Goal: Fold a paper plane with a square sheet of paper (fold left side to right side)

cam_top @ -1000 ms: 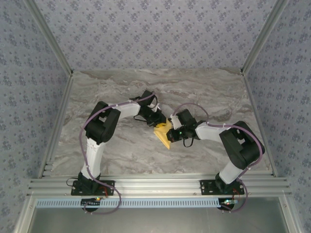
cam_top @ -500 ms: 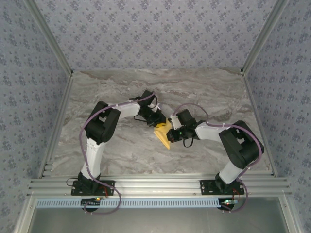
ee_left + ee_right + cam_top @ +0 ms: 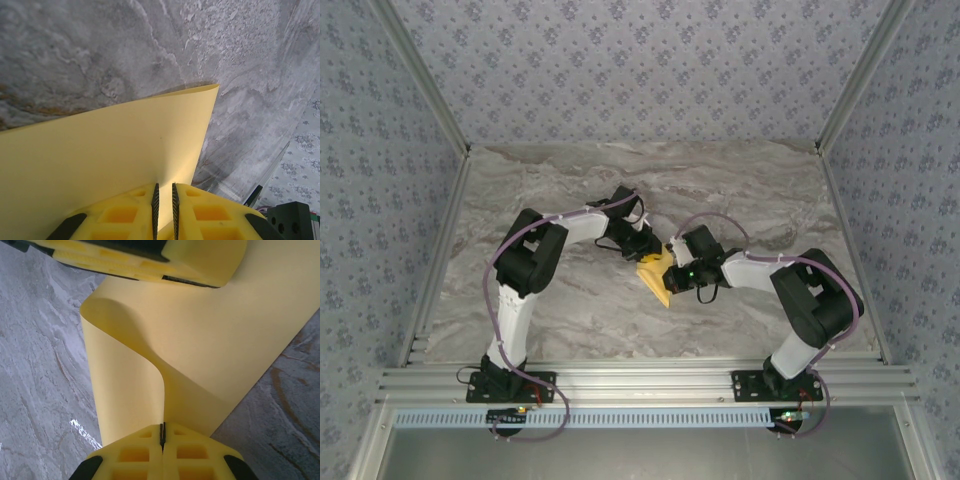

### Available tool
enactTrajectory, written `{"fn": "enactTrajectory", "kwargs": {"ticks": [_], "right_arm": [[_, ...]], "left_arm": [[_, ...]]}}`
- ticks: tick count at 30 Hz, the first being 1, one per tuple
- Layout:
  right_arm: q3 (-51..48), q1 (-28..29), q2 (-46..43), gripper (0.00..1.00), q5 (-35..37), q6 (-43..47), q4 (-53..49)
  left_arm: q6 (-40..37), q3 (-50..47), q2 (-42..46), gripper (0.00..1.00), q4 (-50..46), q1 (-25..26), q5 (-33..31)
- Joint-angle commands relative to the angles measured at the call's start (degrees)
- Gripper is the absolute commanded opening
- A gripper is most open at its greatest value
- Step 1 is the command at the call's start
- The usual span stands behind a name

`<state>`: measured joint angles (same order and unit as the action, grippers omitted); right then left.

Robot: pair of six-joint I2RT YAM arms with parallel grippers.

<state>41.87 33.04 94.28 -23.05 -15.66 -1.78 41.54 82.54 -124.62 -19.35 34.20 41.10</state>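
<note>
POSITION: square sheet of paper [image 3: 658,275] at mid tabletop [image 3: 570,310], between both arms, partly raised, curled in a soft uncreased bend | LEFT: left end effector [image 3: 164,192] part open, resting on the sheet | RIGHT: right end effector [image 3: 162,432] pressed together, curled flap pinched in the seam

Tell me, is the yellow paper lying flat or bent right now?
Bent over, not flat and not creased: the paper curves in a soft loop between the right claw and the left claw, the right pinching it, the left resting on it.
</note>
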Motion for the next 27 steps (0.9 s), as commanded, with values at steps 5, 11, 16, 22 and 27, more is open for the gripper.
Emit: {"fn": "enactTrajectory", "kwargs": {"ticks": [5,11,16,22,27], "right_arm": [[-1.8,1.1,-0.5,0.00,0.9,-0.3,-4.2],[-1.6,1.3,-0.8,0.00,0.5,-1.1,-3.6],[-1.4,1.3,-1.5,0.00,0.2,-1.5,-3.4],[-1.3,1.3,-2.1,0.00,0.5,-1.4,-3.9],[-1.5,1.3,-2.1,0.00,1.2,-1.8,-3.7]], "left_arm": [[-0.7,-1.3,-0.6,0.17,-4.5,0.2,-2.8],[-0.8,-1.3,-0.5,0.17,-4.5,0.1,-2.8],[-0.8,-1.4,-0.4,0.17,-4.4,0.1,-2.8],[-0.8,-1.6,-0.4,0.17,-4.4,0.1,-2.8],[-0.8,-1.7,-0.4,0.17,-4.4,0.1,-2.8]]}}
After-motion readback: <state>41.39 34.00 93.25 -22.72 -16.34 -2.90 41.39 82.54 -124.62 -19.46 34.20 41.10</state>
